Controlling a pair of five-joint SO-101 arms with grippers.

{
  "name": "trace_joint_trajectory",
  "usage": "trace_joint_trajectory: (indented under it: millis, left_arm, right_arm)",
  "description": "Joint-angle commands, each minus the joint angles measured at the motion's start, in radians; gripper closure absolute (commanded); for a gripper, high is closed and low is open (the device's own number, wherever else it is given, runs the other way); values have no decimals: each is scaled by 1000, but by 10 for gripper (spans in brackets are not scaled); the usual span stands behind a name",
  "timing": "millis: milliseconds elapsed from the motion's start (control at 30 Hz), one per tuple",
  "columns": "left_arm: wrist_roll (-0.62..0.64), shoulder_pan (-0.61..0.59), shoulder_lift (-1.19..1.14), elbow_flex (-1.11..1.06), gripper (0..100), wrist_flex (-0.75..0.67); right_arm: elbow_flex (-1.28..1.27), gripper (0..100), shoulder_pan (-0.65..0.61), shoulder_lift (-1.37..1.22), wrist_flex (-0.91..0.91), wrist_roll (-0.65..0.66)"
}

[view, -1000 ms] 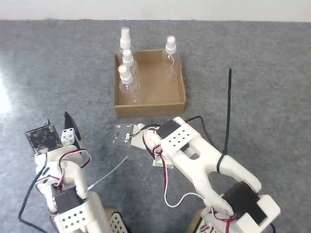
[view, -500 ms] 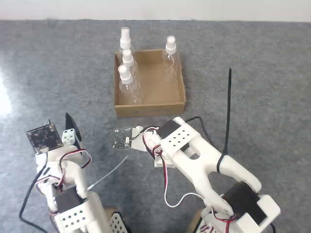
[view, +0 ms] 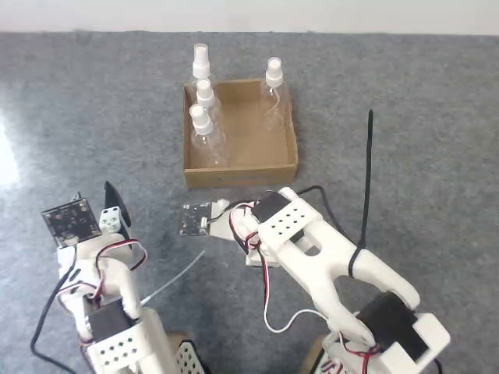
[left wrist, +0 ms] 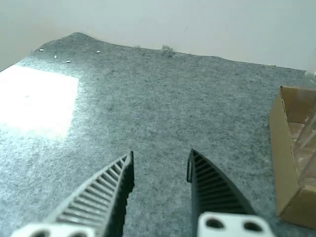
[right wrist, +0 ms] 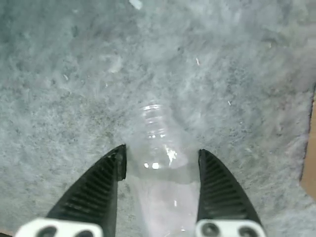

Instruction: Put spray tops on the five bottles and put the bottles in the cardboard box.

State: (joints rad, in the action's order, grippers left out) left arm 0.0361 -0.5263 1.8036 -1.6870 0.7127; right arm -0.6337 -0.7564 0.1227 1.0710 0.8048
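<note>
The left gripper [left wrist: 160, 158] hung over the grey mat [view: 405, 93] near the table's front left, its fingers spread apart with nothing between them. Just to the right of that arm a thin white tube [view: 175, 278] lay slanted on the mat. Next came the right gripper [right wrist: 160, 153], low in front of the cardboard box [view: 240, 173], its fingers closed against the sides of a clear bottle [right wrist: 158, 165] whose threaded neck was bare. The box held three capped bottles [view: 205, 93]: two along its left wall and one at the back right. A fourth stood at the back-left corner; whether inside or behind, I couldn't tell. Farther right, a black strip [view: 368, 175] stood up beside the right arm.
</note>
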Motion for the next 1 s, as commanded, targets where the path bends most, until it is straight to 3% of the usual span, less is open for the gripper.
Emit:
trace_joint_trajectory:
  millis: [0,300,500,767,967]
  left_arm:
    - [5,0,17,13,830,-29]
    - [5,-2,17,13,830,-29]
    - [5,-3,17,13,830,-29]
    - [5,-3,17,13,830,-29]
    - [5,-3,17,13,830,-29]
  right_arm:
    - [57,927,-2,76,-4,-91]
    - [133,922,-5,64,-12,-365]
    - [140,921,-5,61,-61,-479]
    - [201,913,-7,-76,-42,-442]
    - [330,786,-5,-151,139,-431]
